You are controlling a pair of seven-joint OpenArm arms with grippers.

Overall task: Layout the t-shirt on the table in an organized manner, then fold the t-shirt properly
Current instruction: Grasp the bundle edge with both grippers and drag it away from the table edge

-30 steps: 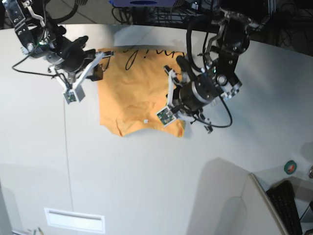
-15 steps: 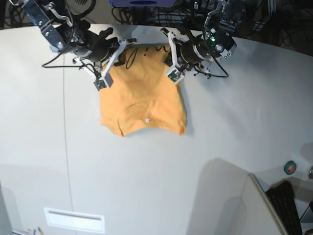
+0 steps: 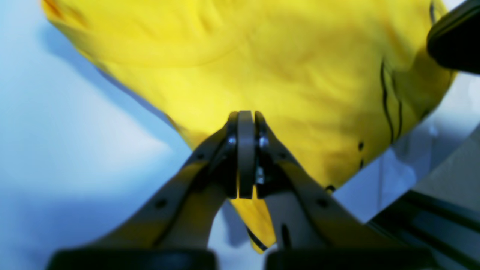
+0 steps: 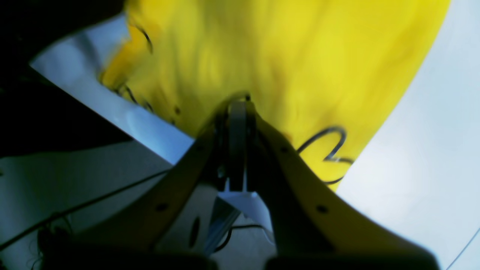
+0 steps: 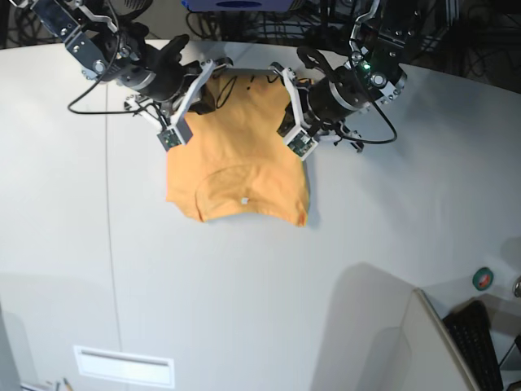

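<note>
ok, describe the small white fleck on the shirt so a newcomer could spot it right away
Start at the white table and find the orange-yellow t-shirt at its far side, between the two arms. Follow the cloth to its near edge, where a curved neckline seam shows. The white fleck sits just below that curve, the only pale dot on otherwise plain orange cloth, far from the black script at the far edge.

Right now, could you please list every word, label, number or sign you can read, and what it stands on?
Black handwritten script on the t-shirt: too blurred and folded to read.
Heart outline on the t-shirt, in the right wrist view: a sign, no words.
Round green-and-red item at the table edge: too small to read.
</note>
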